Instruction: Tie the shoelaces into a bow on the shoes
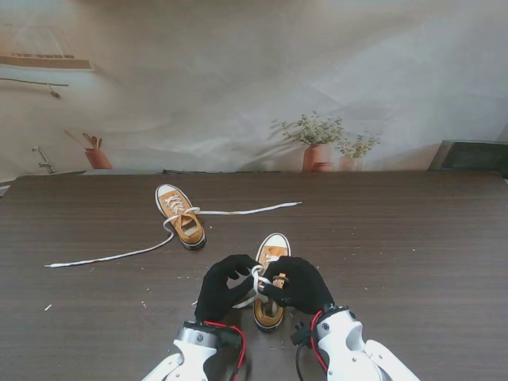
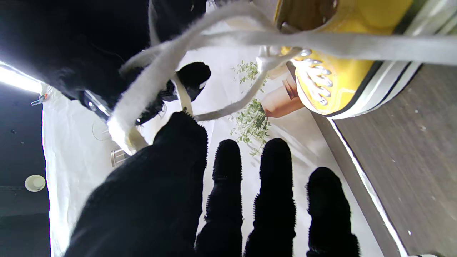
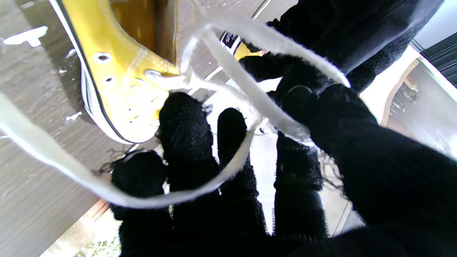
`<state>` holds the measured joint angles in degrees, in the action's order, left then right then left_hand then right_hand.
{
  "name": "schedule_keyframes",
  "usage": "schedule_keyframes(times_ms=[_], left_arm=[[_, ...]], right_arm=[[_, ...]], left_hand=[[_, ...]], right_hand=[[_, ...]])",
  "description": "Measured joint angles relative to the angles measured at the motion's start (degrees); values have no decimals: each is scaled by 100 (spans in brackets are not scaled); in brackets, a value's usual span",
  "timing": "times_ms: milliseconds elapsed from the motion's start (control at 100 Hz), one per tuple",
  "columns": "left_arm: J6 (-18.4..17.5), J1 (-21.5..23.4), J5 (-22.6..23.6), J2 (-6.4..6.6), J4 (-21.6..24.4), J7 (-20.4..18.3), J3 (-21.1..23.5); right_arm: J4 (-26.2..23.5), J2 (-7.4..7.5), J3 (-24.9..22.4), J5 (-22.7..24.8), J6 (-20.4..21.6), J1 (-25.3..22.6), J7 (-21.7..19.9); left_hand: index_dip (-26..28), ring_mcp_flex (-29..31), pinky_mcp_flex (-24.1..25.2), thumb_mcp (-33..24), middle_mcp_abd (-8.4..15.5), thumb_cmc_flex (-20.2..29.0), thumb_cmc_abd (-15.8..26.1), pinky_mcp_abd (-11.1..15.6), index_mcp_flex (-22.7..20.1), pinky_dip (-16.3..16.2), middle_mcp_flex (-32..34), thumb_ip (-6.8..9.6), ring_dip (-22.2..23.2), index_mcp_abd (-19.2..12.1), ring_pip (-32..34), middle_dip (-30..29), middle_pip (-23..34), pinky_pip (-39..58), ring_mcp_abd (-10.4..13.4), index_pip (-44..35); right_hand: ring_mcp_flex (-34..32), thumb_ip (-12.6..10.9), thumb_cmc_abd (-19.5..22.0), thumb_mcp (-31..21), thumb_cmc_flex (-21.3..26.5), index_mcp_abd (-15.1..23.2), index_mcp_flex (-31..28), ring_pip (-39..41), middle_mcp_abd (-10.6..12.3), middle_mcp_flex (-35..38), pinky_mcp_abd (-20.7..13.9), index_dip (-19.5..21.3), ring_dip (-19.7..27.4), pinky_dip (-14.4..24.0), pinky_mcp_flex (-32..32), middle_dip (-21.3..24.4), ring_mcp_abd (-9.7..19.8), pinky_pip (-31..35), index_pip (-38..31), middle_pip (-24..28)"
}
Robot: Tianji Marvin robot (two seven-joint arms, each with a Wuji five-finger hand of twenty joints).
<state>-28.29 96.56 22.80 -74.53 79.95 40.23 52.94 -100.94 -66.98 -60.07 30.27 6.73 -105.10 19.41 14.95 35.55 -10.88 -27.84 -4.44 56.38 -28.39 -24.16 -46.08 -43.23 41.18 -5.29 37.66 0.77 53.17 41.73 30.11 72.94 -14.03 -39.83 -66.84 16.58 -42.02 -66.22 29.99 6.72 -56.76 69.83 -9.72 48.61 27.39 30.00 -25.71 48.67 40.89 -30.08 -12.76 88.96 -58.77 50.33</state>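
Both the left hand [image 1: 219, 287] and right hand [image 1: 297, 284] pinch the lace [image 1: 256, 278] over the near shoe [image 1: 270, 279]. The lace looks soft and limp; grip near the knot.

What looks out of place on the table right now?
The far shoe lies untied, its white lace trailing loose across the table to both sides. Small pale specks litter the wood. The near shoe sits between the left robot hand and right robot hand, both working its lace.
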Motion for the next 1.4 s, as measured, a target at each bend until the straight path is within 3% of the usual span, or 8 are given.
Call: schedule_keyframes(times_ms=[240, 290, 350, 550, 710, 770, 920, 1400], left_arm=[[-3, -2, -106, -20, 0, 2, -37], [-3, -5, -134, -27, 0, 2, -50], [-4, -11, -171, -39, -1, 1, -67], [-8, -23, -285, -60, 6, -57, -80], [10, -15, -325, -62, 46, -79, -77], [34, -9, -325, -66, 56, -57, -73], [118, -3, -289, -102, 53, 152, -54], [261, -6, -166, -113, -23, 230, 112]], right_arm=[[2, 1, 2, 0, 10, -1, -11], [3, 1, 4, 0, 12, -1, -11], [4, 1, 5, 0, 13, -1, -11], [4, 2, 5, 5, 12, -1, -11], [2, 2, 3, 4, 11, -1, -18], [1, 2, -1, 4, 11, -2, -18], [-1, 1, -12, 1, 15, -8, -15], [9, -2, -35, 20, -86, 1, 1]], left_hand=[[0, 0, 1, 14, 0, 0, 70, 0, -46, 0, 4, 0, 0, 0, 0, 110, -50, 0, 0, -132], [10, 0, 1, 80, 0, -3, 75, 0, -71, 0, 78, 0, 0, -343, 0, 128, -52, 0, 0, -300], [36, 0, 1, 80, 0, -3, 138, 0, -71, 0, 137, 0, 0, -352, 0, 156, -53, 0, 0, -492], [757, 0, 39, 435, 0, -11, 264, 0, -49, -6, 127, -3, 0, -351, 0, 210, 8, -3, 0, -893], [1117, 0, 63, 388, -25, -18, 264, 0, 35, -7, 109, 43, 0, -231, 0, 285, 141, -7, 0, -1019], [1190, 0, 63, 110, -164, -139, 257, 0, 168, -10, 40, 43, 0, -174, 0, 310, 232, -8, 0, -1200], [1191, 0, 61, -217, -167, -262, 113, 0, 172, -62, 46, 44, 0, -113, 4, 426, 294, -8, 0, -1381], [977, 9, -71, -219, -165, -263, 107, 0, 157, -69, 219, 44, 0, -115, 8, 483, 206, -8, 0, -1414]], right_hand=[[0, 0, 0, -1, 0, 0, 0, 0, 0, 0, 1, -1, 0, 2, 1, 0, 0, 0, 0, 0], [0, 0, 0, -1, 0, 0, 0, 0, 0, 0, 1, -1, 0, 3, 1, 0, 0, 0, 0, 0], [0, 0, 0, -1, 0, 0, 0, 0, 0, 0, 1, -1, 0, 3, 6, 0, 0, 0, 0, 0], [0, 0, 0, -1, 0, 0, 0, 0, 0, 1, 1, -1, 0, 3, 17, 0, 0, 0, 0, 0], [0, 0, 0, -1, 0, 0, 0, 0, 0, 1, 1, -1, 0, 3, 18, 0, 0, 0, -4, 0], [0, 0, 0, -1, 0, 0, 0, 0, 0, 1, 1, -1, 0, 3, 18, 0, 0, 0, -4, 0], [0, 0, 0, -1, 0, 0, 0, 0, 0, 1, 1, -1, 0, 3, 19, 0, 0, 0, -4, -1], [0, 0, -82, -41, -1, 0, -68, 0, 1, 1, 1, -90, 0, 4, 21, 0, 0, 0, -4, -2]])
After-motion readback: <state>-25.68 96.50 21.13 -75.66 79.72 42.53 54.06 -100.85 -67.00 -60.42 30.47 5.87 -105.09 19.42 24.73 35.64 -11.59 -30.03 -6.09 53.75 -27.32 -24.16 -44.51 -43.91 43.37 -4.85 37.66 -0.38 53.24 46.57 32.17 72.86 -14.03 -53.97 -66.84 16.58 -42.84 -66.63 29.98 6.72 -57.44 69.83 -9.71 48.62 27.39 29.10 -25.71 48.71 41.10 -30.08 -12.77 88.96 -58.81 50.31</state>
